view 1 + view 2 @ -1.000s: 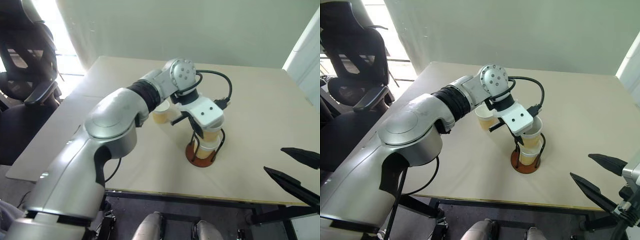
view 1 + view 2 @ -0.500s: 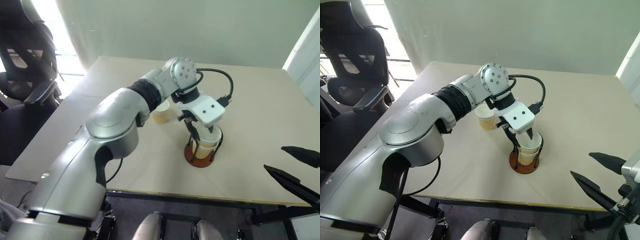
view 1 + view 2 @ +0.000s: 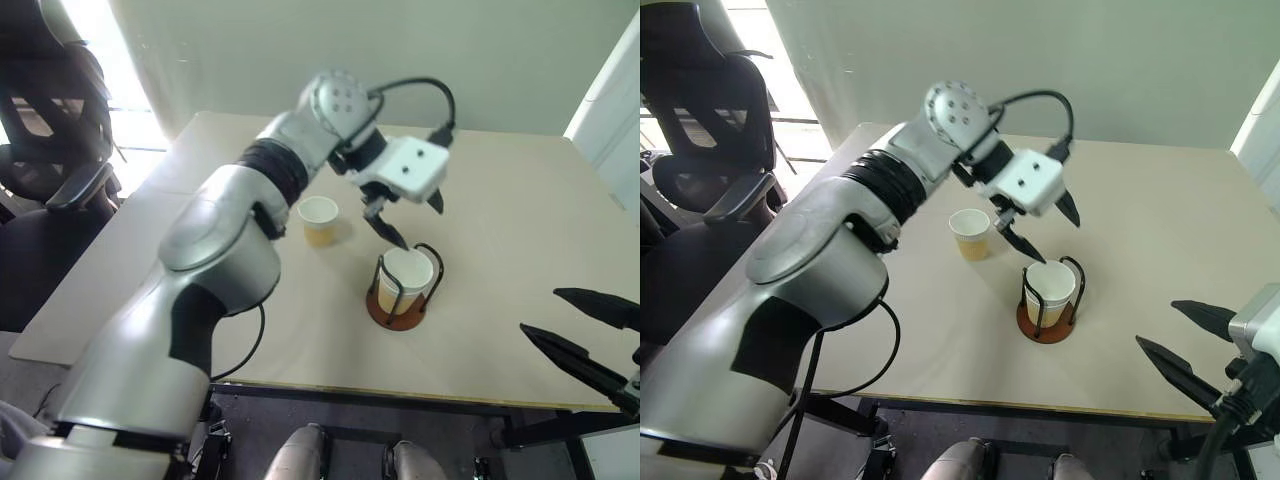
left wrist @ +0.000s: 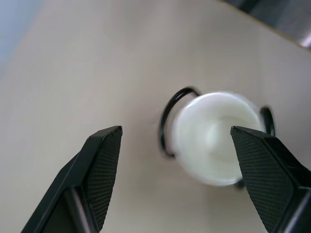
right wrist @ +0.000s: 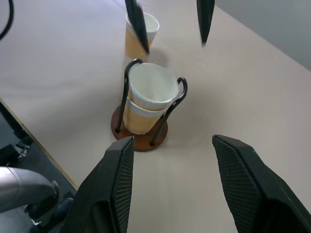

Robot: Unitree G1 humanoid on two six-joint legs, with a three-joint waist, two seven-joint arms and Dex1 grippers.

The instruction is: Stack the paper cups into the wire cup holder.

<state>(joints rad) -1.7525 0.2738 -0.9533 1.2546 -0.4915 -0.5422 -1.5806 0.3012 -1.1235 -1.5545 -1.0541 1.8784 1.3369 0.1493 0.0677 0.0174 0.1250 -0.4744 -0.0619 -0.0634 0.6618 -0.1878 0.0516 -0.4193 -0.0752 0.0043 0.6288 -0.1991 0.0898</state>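
Your left end effector point(image 3: 1042, 228) hangs wide and empty just above the two paper cups point(image 5: 148, 99) nested in the wire cup holder point(image 3: 1048, 320), so swinging low toward the third cup point(image 3: 971, 233) risks snagging a wire loop and toppling the stack.

Bright window glare upper left; left wrist view blurred.

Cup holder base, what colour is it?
Rust-brown base, best seen in the right wrist view.

Bare table point(image 3: 520, 260) surrounds the wire cup holder point(image 3: 400, 300); 1 loose cup point(image 3: 319, 220) stands near it.
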